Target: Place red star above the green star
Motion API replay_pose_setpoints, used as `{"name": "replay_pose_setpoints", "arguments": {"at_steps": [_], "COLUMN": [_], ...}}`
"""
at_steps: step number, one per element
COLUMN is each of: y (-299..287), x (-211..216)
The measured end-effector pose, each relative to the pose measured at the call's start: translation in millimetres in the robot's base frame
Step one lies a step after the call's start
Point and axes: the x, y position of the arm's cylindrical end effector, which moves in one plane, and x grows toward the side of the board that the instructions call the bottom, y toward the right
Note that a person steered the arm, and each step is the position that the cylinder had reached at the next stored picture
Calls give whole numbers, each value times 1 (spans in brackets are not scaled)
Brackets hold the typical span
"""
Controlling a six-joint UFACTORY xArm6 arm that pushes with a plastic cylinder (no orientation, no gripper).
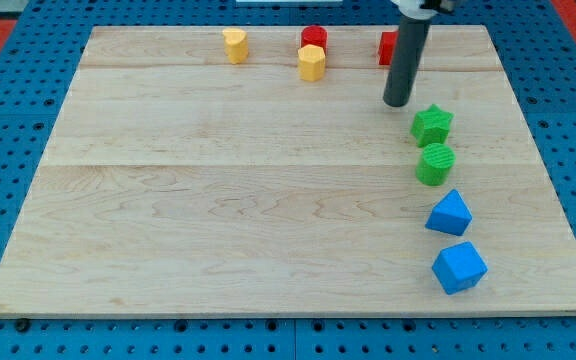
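Observation:
The green star (432, 124) lies at the view's right, in the upper half of the board. A red block (387, 47), partly hidden behind the rod, lies near the top edge; its shape cannot be made out, so it may be the red star. My tip (397, 102) rests on the board just below that red block and a little up and left of the green star, touching neither as far as I can tell.
A second red block (314, 37) sits at the top centre with a yellow block (311, 62) right below it. Another yellow block (234, 45) lies further left. A green cylinder (435, 164) and two blue blocks (449, 214) (459, 267) line up below the green star.

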Motion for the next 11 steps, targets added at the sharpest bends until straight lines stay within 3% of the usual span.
{"name": "replay_pose_setpoints", "arguments": {"at_steps": [2,5,6,8,9,10,11], "y": [-2,-2,17,101,93,45,13], "x": [-30,-30,-29,-75,-118,-142,-142]}}
